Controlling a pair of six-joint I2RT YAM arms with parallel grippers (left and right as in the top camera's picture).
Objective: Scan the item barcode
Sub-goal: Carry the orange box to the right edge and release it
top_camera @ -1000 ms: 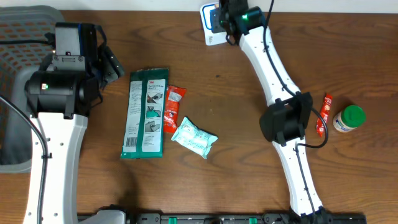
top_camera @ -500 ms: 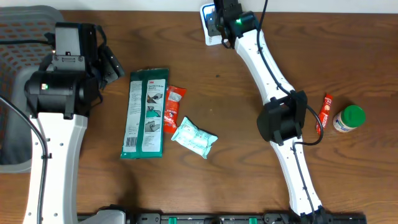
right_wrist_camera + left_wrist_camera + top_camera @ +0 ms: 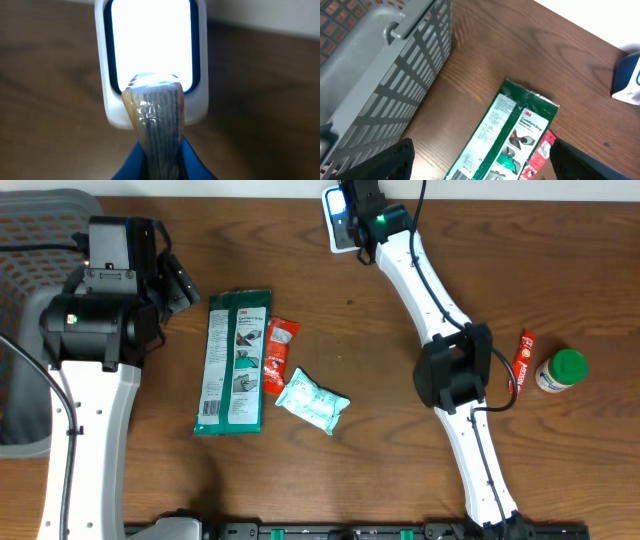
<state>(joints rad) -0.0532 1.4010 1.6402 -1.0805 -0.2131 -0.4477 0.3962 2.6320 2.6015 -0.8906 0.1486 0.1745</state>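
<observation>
The left claw (image 3: 177, 280) hangs wide open, empty. The right claw (image 3: 160, 169), clamped on the thin clear-wrapped sachet (image 3: 159, 117), has advanced it against the white scanner (image 3: 150, 40), whose window is lit; a barcode read appears imminent.

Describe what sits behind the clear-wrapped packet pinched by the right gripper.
A white box-shaped scanner with a glowing window; the clear-wrapped packet covers the window's lower edge.
</observation>
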